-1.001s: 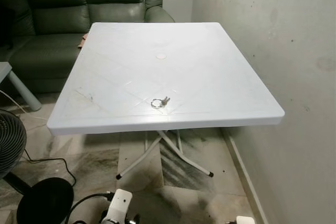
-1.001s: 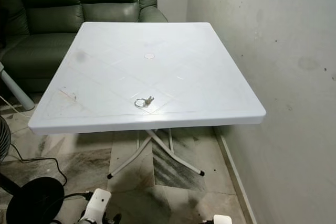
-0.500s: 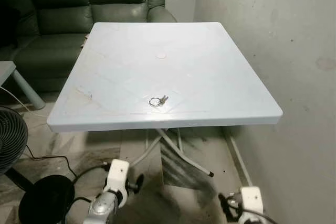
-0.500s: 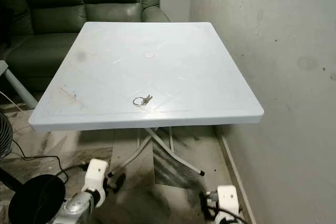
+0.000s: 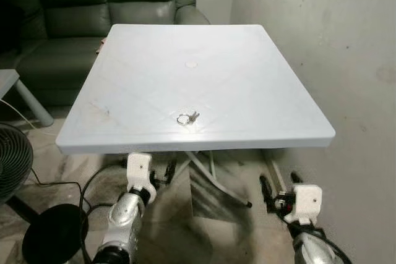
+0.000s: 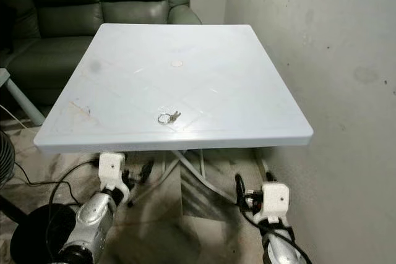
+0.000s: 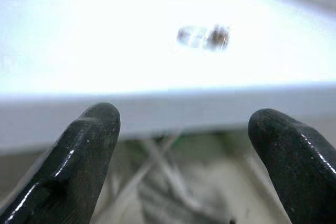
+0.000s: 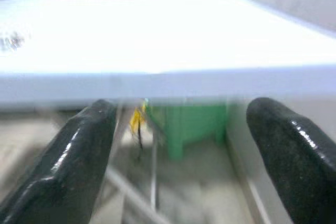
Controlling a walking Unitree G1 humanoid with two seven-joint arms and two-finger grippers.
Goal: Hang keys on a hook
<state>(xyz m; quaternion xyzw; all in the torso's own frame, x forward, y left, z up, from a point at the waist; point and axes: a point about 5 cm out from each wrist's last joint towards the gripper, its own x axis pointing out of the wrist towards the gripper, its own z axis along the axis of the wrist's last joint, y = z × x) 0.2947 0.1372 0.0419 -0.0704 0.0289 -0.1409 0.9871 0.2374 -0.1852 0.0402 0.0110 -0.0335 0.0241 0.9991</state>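
A small ring of keys [image 5: 186, 118] lies on the white plastic table [image 5: 247, 78], near the middle of its front edge. Both grippers hang below that front edge, over the floor. My left gripper [image 5: 164, 171] is just under the edge, left of the keys, open and empty. In the left wrist view the keys [image 7: 203, 36] show blurred on the tabletop beyond the spread fingers [image 7: 89, 145]. My right gripper [image 5: 279, 185] is lower and off to the right, near the wall, open and empty. The right wrist view looks level with the table's edge [image 8: 168, 82].
A dark green sofa [image 5: 74, 17] stands behind the table. A stained wall [image 5: 346, 41] runs close along the table's right side. A fan [image 5: 12, 162], a black round base [image 5: 52, 236] and cables sit on the floor at left. Folding legs [image 5: 213, 183] cross under the table.
Both arms have risen from the bottom of the picture toward the table's front edge. The keys have stayed where they were; the camera has shifted slightly.
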